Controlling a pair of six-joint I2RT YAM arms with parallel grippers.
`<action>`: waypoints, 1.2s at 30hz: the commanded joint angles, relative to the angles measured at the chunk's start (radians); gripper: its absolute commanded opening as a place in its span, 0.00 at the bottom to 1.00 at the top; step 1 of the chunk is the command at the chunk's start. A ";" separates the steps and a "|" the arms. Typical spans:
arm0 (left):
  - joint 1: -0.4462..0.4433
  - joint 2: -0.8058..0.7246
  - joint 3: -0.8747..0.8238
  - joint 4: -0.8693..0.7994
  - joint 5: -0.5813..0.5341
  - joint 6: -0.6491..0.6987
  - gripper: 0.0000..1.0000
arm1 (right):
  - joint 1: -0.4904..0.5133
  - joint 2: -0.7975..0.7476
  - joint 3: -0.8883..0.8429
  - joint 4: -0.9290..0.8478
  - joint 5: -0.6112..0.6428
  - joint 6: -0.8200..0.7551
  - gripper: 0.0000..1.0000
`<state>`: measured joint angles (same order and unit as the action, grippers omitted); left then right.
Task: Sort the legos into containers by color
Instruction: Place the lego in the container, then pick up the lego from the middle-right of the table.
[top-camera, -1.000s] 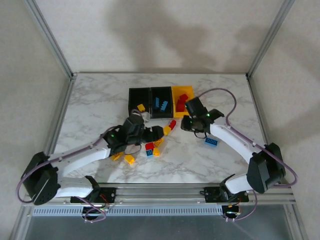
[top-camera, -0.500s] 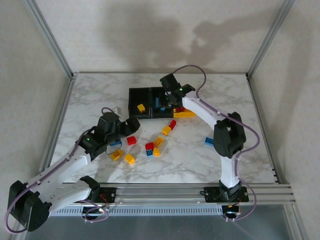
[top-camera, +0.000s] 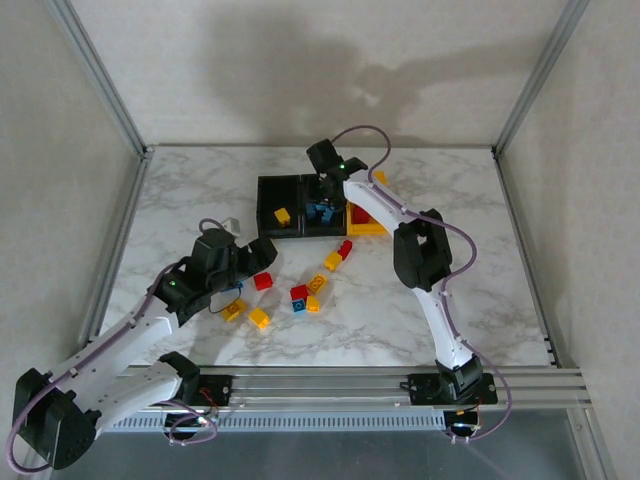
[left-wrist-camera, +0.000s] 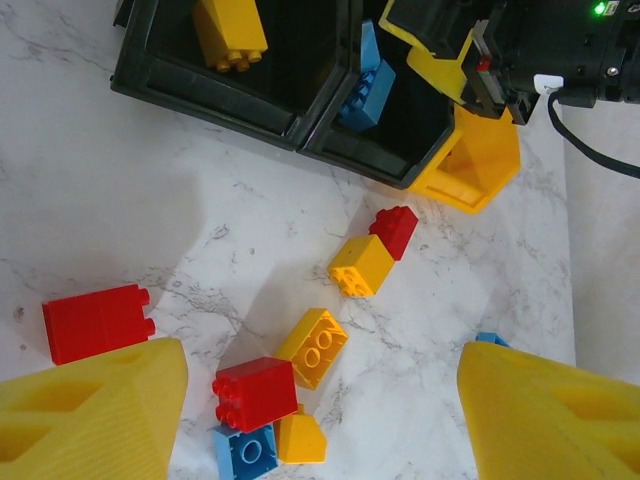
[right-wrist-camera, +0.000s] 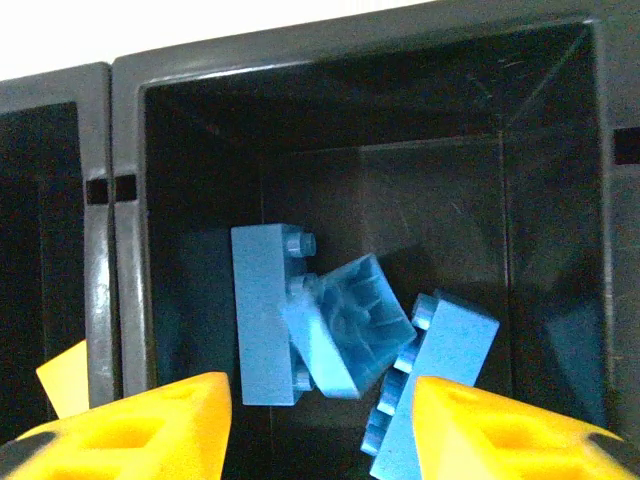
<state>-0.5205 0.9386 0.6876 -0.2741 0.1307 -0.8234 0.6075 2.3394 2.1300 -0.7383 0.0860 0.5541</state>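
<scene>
The right pincer (top-camera: 323, 190) hung over the middle black bin (top-camera: 312, 233) in the overhead view, where its jaws were too small to read. The left pincer (top-camera: 262, 255) hovered high beside the loose legos (top-camera: 300, 292) scattered on the marble table (top-camera: 200, 200). A careless descent there could have shoved the red brick (top-camera: 263, 281) aside instead of catching it. The arm hid most of what lay in the yellow bin (top-camera: 372, 228). From the left wrist, that pincer stood wide and empty above a tight red, blue and yellow cluster, so closing on one piece might have pinched a wrong-coloured neighbour. A yellow brick (left-wrist-camera: 232, 32) lay in the left black bin (left-wrist-camera: 200, 110), and a finger cut off a blue piece (left-wrist-camera: 490, 340) at the right. From the right wrist, the fingers stood apart with nothing between them over three blue bricks (right-wrist-camera: 265, 310) in the middle bin. One leaned on the others, perhaps not yet at rest, and a low pull-back could have clipped the rim.
</scene>
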 joint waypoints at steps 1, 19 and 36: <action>0.008 -0.014 -0.016 -0.010 0.001 -0.016 0.72 | -0.002 -0.007 0.053 -0.041 0.023 0.003 0.54; -0.126 0.178 0.072 0.113 0.143 0.058 0.73 | -0.050 -0.715 -0.740 0.075 0.075 0.019 0.78; -0.313 0.413 0.184 0.202 0.164 0.079 0.74 | -0.300 -1.038 -1.245 0.028 0.068 0.058 0.99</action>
<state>-0.8120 1.3338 0.8299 -0.1001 0.2779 -0.7734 0.3325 1.3209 0.9268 -0.7139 0.1783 0.5919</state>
